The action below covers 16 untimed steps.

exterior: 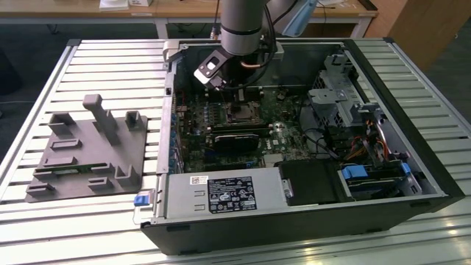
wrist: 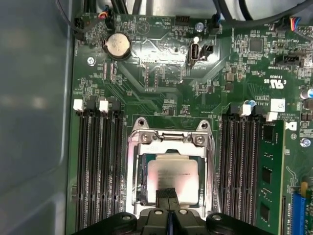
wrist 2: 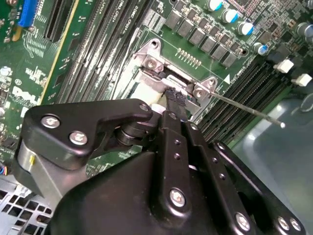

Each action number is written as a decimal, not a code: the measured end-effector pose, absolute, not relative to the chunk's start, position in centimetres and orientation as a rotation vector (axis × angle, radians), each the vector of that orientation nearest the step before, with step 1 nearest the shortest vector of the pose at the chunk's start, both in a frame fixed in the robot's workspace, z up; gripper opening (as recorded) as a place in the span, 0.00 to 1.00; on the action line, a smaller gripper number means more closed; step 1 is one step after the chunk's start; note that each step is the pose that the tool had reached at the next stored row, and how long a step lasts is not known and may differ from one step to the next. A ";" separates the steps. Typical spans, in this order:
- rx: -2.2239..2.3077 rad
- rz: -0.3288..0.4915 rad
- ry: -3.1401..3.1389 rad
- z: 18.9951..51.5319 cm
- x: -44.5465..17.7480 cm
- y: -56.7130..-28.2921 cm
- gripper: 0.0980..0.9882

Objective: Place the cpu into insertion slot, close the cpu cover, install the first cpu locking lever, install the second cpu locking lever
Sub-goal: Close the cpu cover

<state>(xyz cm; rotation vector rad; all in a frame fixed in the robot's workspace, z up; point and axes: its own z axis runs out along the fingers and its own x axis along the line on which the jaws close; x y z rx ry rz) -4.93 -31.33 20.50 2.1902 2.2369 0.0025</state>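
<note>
case (exterior: 294,234): you find it on the table (exterior: 110,61), toward the exterior view's right.
fixture (exterior: 88,149): on the table, just beside the case, on the exterior view's left.
cpu (wrist: 172,171): in the insertion slot (wrist: 133,177), inside the window of the cpu cover (wrist: 168,146), with memory slots (wrist: 98,166) on either side.
gripper (wrist: 167,193): you have it over the cpu.

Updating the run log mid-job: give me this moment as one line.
cpu seated in insertion slot | cpu cover down around it | end effector shut, tip over cpu | one lever rod sticking out
</note>
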 end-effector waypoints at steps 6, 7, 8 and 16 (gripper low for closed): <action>2.190 0.002 2.237 20.1 -5.0 -31.3 0.01; 2.190 0.003 2.237 20.0 -5.0 -31.3 0.01; 2.190 0.002 2.237 20.0 -5.0 -31.3 0.01; 2.191 0.006 2.238 20.1 -4.7 -31.3 0.01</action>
